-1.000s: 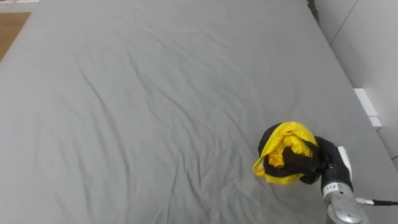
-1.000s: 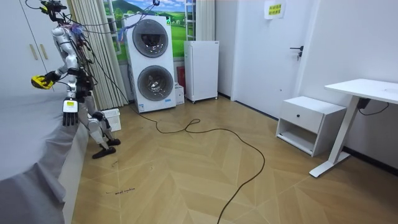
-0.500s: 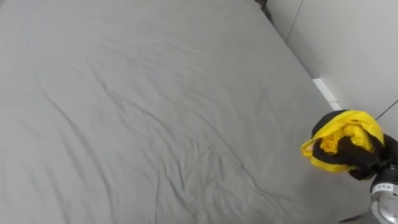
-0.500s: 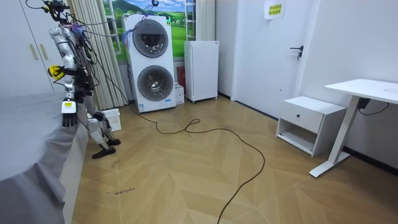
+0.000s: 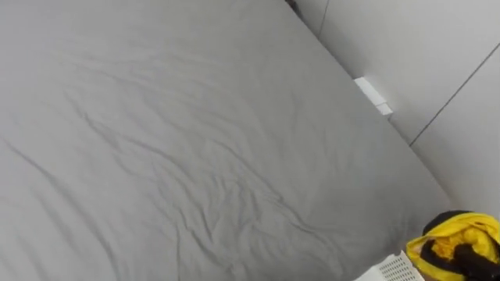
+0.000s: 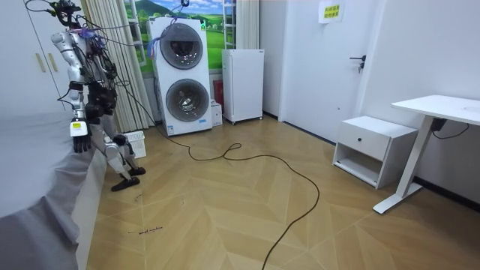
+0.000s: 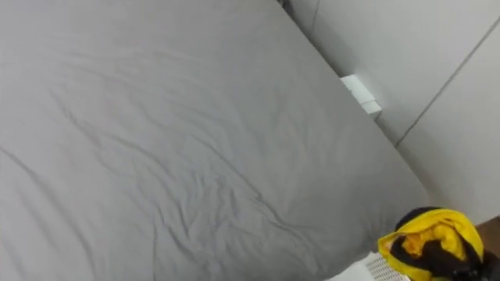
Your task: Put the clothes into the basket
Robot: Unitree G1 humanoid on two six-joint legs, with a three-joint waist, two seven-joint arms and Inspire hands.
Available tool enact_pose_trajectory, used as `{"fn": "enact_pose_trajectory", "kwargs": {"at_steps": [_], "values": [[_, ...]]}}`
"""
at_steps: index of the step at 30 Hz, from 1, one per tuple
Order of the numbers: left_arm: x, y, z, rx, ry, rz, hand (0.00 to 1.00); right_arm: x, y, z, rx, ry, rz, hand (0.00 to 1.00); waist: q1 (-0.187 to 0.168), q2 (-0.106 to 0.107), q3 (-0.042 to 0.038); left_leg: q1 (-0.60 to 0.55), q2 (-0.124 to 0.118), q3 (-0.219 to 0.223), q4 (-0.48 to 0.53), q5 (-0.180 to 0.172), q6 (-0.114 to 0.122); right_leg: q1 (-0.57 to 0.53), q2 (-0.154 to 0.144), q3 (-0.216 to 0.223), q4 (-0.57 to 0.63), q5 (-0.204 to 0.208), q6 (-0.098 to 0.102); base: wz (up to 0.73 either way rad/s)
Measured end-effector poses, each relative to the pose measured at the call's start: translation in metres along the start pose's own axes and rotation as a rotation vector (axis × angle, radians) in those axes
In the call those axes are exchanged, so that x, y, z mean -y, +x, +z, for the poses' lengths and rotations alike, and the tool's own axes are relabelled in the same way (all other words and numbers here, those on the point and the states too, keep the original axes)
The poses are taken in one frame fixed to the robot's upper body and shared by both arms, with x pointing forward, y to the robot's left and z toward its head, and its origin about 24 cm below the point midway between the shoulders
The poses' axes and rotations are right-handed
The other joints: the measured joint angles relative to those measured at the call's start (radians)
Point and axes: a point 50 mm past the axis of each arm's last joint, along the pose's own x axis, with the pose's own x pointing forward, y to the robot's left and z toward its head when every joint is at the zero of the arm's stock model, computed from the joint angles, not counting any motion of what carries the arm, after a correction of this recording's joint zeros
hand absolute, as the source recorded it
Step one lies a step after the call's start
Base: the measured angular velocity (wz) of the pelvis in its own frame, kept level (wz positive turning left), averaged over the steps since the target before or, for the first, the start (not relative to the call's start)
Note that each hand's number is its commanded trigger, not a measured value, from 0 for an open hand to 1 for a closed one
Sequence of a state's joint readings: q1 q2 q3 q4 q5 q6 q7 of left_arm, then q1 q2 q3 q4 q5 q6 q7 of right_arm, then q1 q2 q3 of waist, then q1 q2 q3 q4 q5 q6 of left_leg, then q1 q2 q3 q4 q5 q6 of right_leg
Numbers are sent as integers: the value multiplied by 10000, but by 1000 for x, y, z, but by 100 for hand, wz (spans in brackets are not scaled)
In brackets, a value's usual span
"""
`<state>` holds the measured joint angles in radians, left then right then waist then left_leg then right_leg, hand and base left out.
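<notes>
A crumpled yellow garment point(image 5: 459, 240) with a dark lining hangs at the lower right, past the bed's right edge. My right hand point(image 5: 471, 259) is shut on it, dark fingers curled into the cloth; the same garment point(image 7: 434, 238) shows in the right eye view. Just left of and below it, a corner of the white latticed basket point(image 5: 397, 269) peeks in. In the room view I stand between the bed and the curtain, the basket point(image 6: 135, 143) on the floor by my legs. My left hand point(image 6: 77, 140) hangs at my side, fingers relaxed.
The grey wrinkled bed sheet point(image 5: 180, 148) covers most of the view. A white wall point(image 5: 422, 55) runs along the bed's right side, with a small white block point(image 5: 373, 94) at its foot. A stacked washer and dryer point(image 6: 180, 75) stands behind me.
My head has swung right, so the bed slides left in view. The right hand has carried the yellow garment off the sheet to the bed's right edge, by the basket corner.
</notes>
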<state>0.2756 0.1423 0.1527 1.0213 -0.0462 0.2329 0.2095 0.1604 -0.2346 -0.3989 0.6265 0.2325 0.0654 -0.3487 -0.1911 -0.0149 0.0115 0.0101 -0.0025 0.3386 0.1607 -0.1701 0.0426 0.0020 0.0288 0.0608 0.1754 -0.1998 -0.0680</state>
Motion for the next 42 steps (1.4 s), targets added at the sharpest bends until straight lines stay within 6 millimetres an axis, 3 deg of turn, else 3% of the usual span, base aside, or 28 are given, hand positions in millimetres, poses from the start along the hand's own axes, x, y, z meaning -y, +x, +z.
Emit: {"fn": "enact_pose_trajectory", "kwargs": {"at_steps": [3, 5, 8, 12, 14, 18, 19, 20, 21, 22, 23, 28, 42], "values": [[1, 0, 1, 28, 101, -201, 0, -4, 3, -2, -316, 52, -50, 100, -73, 255, 23, -475, 86, 226, 23, -1, 0, -796, 88, 242, 458, 41, 0, -36], [4, 0, 4, 116, 341, -339, 0, -10, 6, 3, -310, 186, -90, 100, -200, 439, 92, -836, 100, 294, 58, 3, 6, -1335, 125, 376, 735, 41, 5, -24], [14, 0, 17, 175, 621, -578, 0, -23, 10, 18, -109, 629, -43, 100, -194, 790, 93, -1698, 94, 456, 156, 67, 114, -2512, 182, 699, 1289, 69, 80, -31], [22, 0, 34, 356, 751, -659, 0, -35, 14, 26, -255, 798, -305, 100, -194, 1039, 97, -2533, 97, 481, 471, 114, 192, -3451, 168, 734, 1774, 71, 92, -3], [28, -1, 46, 587, 725, -760, 0, -42, 16, 32, -190, 730, -355, 100, -32, 1235, 95, -3041, 111, 573, 544, 173, 266, -4042, 165, 760, 1947, 107, 112, -3], [31, -2, 51, 679, 501, -839, 0, -50, 19, 36, -440, 1093, -357, 100, 74, 1421, 72, -3464, 105, 724, 685, 195, 281, -4553, 158, 849, 2296, 91, 109, -7], [31, -2, 52, 742, 388, -850, 0, -52, 19, 37, -493, 1238, -356, 93, 73, 1468, 87, -3598, 117, 725, 759, 196, 282, -4670, 158, 853, 2345, 91, 108, 0], [32, -2, 53, 774, 399, -845, 0, -52, 19, 37, -525, 1297, -367, 70, 84, 1486, 80, -3660, 115, 721, 769, 196, 282, -4735, 160, 860, 2357, 91, 108, 0], [33, -3, 53, 827, 354, -860, 0, -53, 20, 37, -573, 1445, -399, 57, 112, 1522, 101, -3717, 115, 716, 769, 198, 284, -4799, 163, 872, 2362, 92, 108, 0], [34, -3, 54, 888, 355, -915, 0, -52, 20, 37, -647, 1540, -504, 12, 126, 1578, 117, -3749, 118, 700, 791, 199, 286, -4814, 156, 852, 2364, 90, 107, 0], [36, -3, 55, 944, 400, -968, 0, -52, 21, 37, -701, 1557, -590, 0, 150, 1628, 114, -3800, 111, 694, 802, 201, 290, -4872, 135, 826, 2375, 80, 110, 4], [37, -5, 67, 1256, 447, -1053, 0, -47, 26, 38, -1093, 1728, -1034, 0, 359, 1658, 119, -4089, 46, 668, 806, 276, 353, -5216, 59, 771, 2547, 44, 133, 6], [36, -5, 69, 1476, 534, -1020, 0, -36, 31, 51, -802, 2786, -1713, 0, 425, 1608, 156, -4168, 65, 686, 839, 281, 346, -5265, 43, 713, 2567, -10, 106, 1]]}}
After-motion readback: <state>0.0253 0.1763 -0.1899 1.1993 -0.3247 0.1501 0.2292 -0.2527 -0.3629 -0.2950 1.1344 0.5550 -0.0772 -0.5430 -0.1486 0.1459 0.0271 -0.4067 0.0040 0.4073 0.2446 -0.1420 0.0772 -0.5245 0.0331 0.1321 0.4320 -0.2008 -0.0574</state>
